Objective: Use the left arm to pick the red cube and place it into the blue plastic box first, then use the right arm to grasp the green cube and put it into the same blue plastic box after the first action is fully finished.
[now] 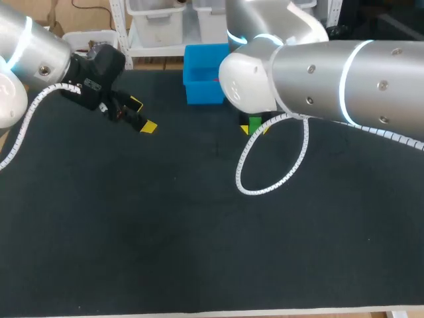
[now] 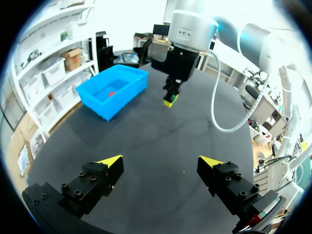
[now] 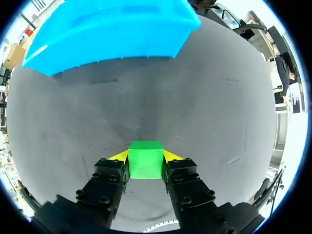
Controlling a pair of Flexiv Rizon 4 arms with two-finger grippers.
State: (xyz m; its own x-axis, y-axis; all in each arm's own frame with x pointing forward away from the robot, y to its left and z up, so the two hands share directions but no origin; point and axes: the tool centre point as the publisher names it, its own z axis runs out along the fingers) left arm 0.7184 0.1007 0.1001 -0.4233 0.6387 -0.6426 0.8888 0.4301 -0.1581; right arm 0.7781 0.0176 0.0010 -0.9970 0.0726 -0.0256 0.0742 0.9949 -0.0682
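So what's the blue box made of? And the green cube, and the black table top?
The blue box looks like plastic: smooth, slightly shiny, thin walls. The green cube is matte, one even colour, sharp edges; painted wood or plastic, I cannot tell. The black table top looks like a dull mat, with faint scuffs.

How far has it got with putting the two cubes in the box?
Done: the red cube lies inside the blue plastic box, and the left gripper hangs open and empty away from it. In hand: the right gripper is shut on the green cube, short of the box. Left: carry it over and drop it in.
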